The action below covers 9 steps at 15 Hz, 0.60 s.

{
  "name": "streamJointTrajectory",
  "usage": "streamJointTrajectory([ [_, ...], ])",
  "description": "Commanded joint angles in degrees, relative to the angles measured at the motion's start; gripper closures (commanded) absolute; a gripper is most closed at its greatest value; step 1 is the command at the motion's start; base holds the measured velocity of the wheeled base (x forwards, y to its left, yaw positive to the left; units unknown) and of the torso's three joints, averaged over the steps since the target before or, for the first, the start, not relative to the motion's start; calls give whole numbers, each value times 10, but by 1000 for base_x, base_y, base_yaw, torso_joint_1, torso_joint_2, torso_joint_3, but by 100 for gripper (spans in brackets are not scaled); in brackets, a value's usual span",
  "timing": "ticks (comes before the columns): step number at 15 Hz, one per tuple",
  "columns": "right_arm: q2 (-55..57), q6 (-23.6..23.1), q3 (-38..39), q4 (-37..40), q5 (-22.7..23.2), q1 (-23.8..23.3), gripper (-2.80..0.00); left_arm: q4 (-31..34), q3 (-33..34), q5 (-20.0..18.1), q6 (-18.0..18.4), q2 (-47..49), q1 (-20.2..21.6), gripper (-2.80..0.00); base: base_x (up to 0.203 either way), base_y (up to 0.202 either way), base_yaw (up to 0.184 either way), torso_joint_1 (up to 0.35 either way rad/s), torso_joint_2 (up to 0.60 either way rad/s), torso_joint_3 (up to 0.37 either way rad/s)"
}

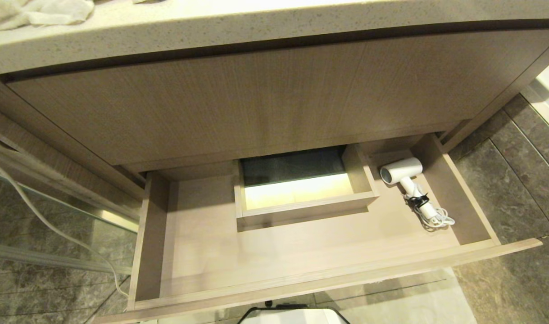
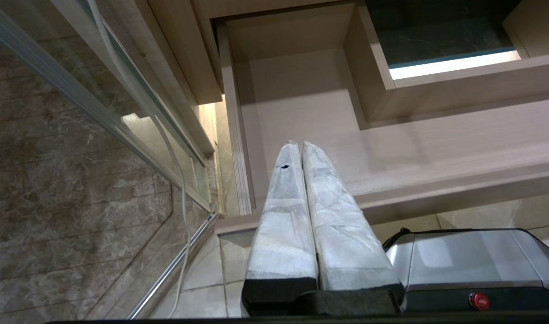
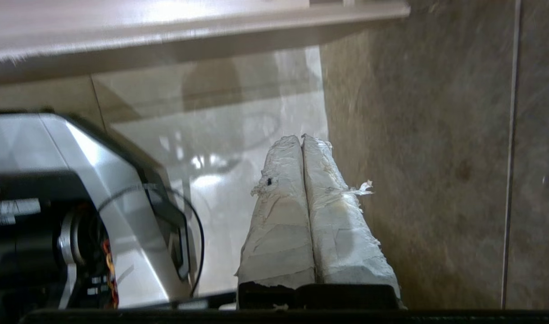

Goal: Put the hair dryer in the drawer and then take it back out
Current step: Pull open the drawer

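hair dryer (image 1: 402, 171) lies in the open drawer (image 1: 301, 274), both grippers empty.

it rests at the drawer's right end, beside the boxed cutout (image 1: 301, 204), cord bundled by the handle. left gripper (image 2: 300, 146) hangs before the drawer front, fingers pressed together; right gripper (image 3: 300, 139) is over the floor tiles (image 3: 436, 135), fingers together too.

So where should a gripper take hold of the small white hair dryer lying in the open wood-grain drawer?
Probably the slim handle, between barrel and tied cord, coming from above: the small white hair dryer lies flat by the wood-grain drawer's right wall.
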Motion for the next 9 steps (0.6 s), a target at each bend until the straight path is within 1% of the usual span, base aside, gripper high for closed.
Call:
streamJointTrajectory([
  [1,0,-1,10,6,0,1,0,0,1,0,0,0,0,0,0,0,0,0,0,0],
  [5,100,6,4,-29,-2,13,0,0,1,0,0,0,0,0,0,0,0,0,0,0],
  [6,137,10,0,-56,-1,14,-280,0,0,0,0,0,0,0,0,0,0,0,0,0],
  [9,290,15,-18,-124,0,15,-280,0,1,0,0,0,0,0,0,0,0,0,0,0],
])
